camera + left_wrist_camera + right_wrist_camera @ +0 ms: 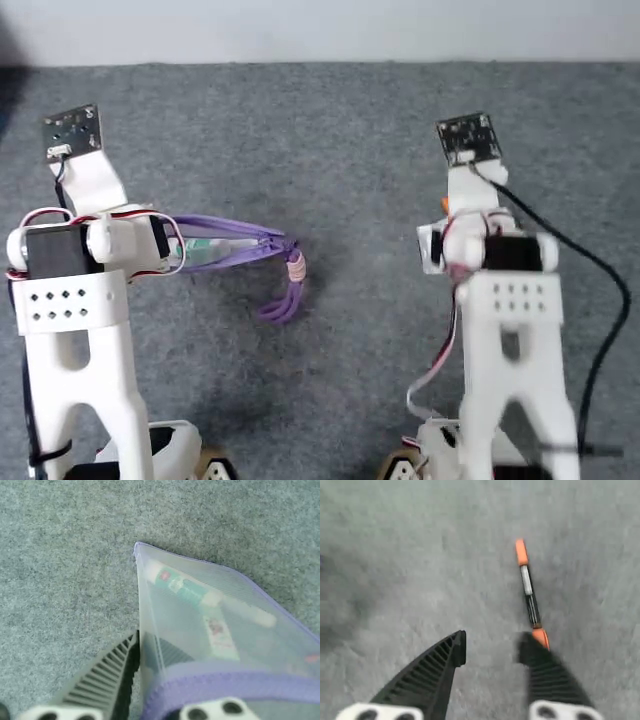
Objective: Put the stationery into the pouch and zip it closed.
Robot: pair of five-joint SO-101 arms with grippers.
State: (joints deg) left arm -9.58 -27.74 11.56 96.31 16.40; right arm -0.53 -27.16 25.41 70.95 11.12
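The translucent pouch (pixel 220 605) with purple trim (pixel 225 685) hangs above the grey carpet, and my left gripper (pixel 142 642) is shut on its edge. Inside lie a green-and-white stick (pixel 182 586) and a second small white item (pixel 218 635). In the high view the pouch (pixel 225 248) stretches rightward from the left gripper (pixel 168 245), with a purple and pink strap (pixel 290 285) trailing at its end. My right gripper (pixel 492 645) is open well above the carpet. An orange-capped pen (pixel 527 587) lies on the carpet, its near end beside one fingertip (pixel 530 647).
Grey carpet (pixel 340 140) covers the whole table, with open room between the two arms. The right arm's black cable (pixel 600 300) runs down its outer side. A sliver of the pen's orange cap (pixel 443 203) peeks out beside the right arm.
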